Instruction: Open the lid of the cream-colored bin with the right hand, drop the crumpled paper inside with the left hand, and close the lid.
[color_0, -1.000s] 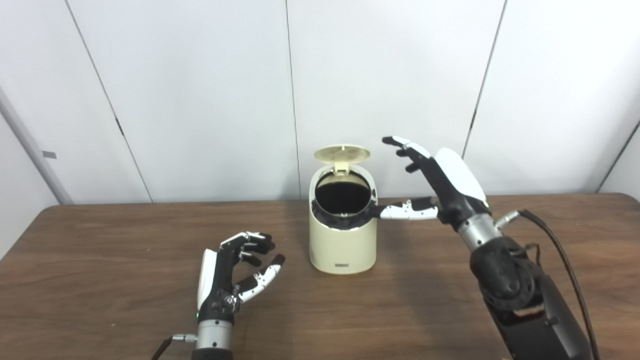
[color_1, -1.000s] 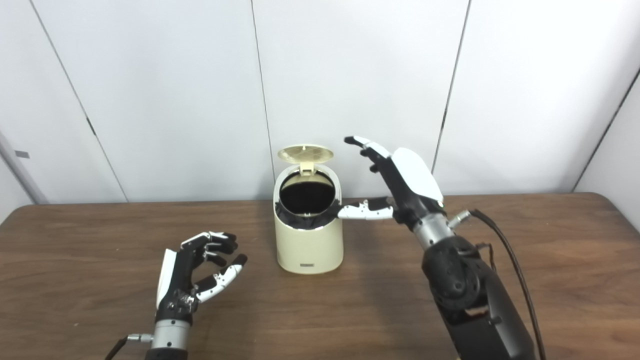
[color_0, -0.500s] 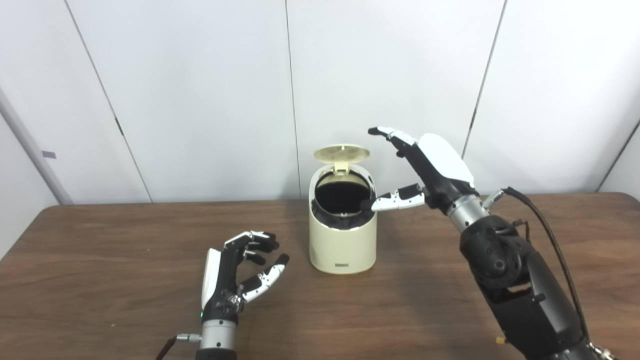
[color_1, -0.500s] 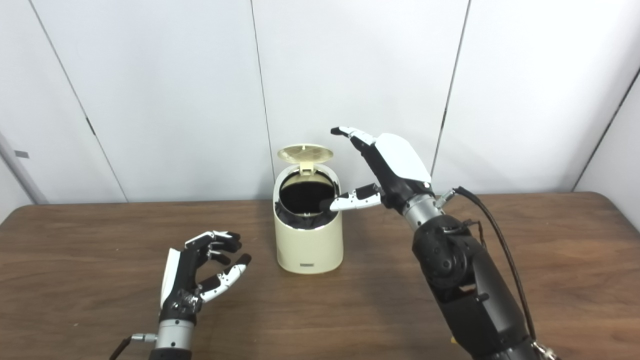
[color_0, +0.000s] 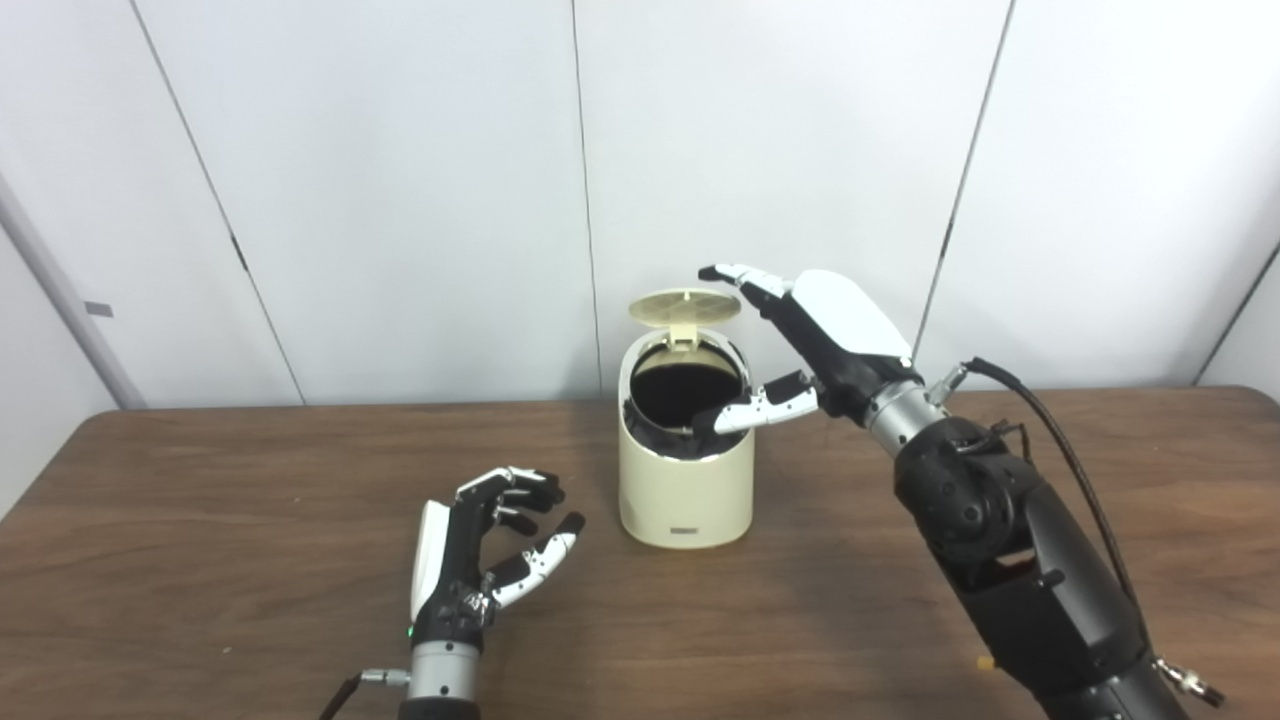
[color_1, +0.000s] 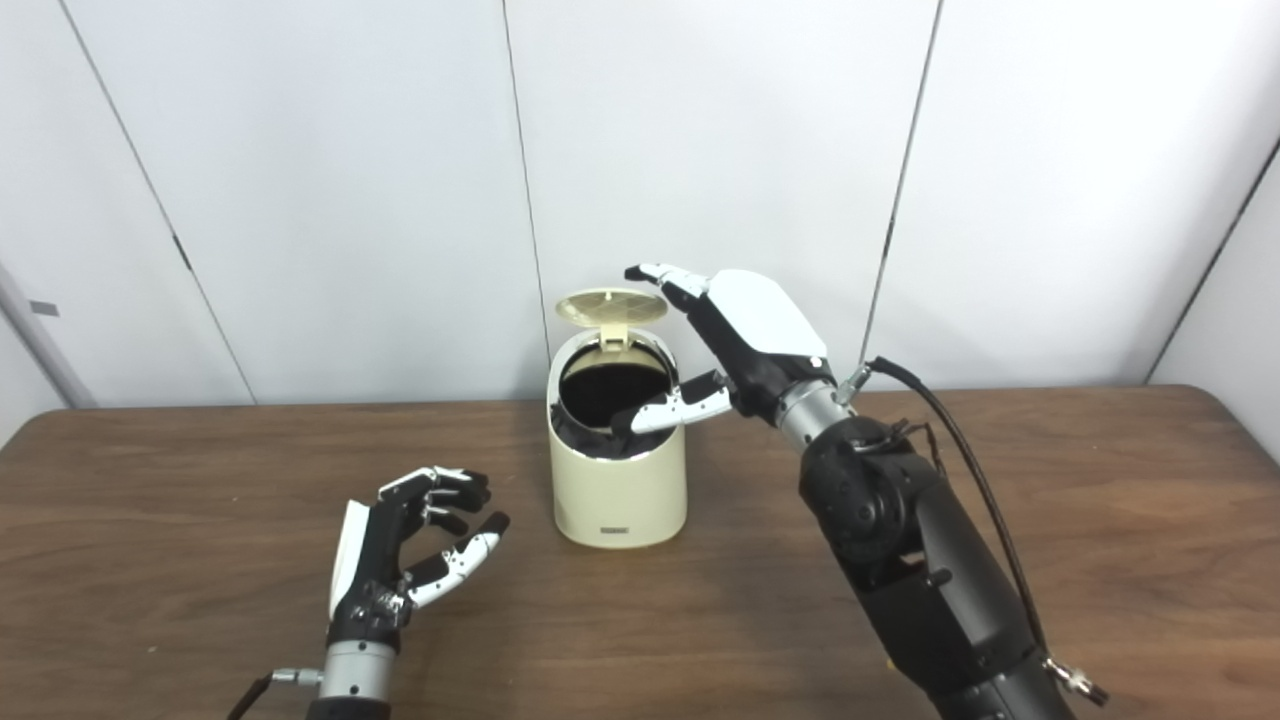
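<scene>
The cream-colored bin (color_0: 685, 485) stands mid-table with its round lid (color_0: 685, 305) tipped up and back, showing a dark inside. My right hand (color_0: 815, 345) is open at the bin's upper right; its fingertips (color_0: 722, 272) are next to the lid's right edge and its thumb reaches over the rim. My left hand (color_0: 480, 555) is open and empty, fingers curled, low over the table left of the bin. I see no crumpled paper in either view.
The brown wooden table (color_0: 200, 560) runs across the whole view. White wall panels (color_0: 400, 180) stand just behind the bin. A black cable (color_0: 1060, 450) trails from my right forearm.
My right hand has moved left toward the bin, from beside it to the open lid's edge, thumb now over the rim. My left hand has shifted slightly right. The lid stays up.
</scene>
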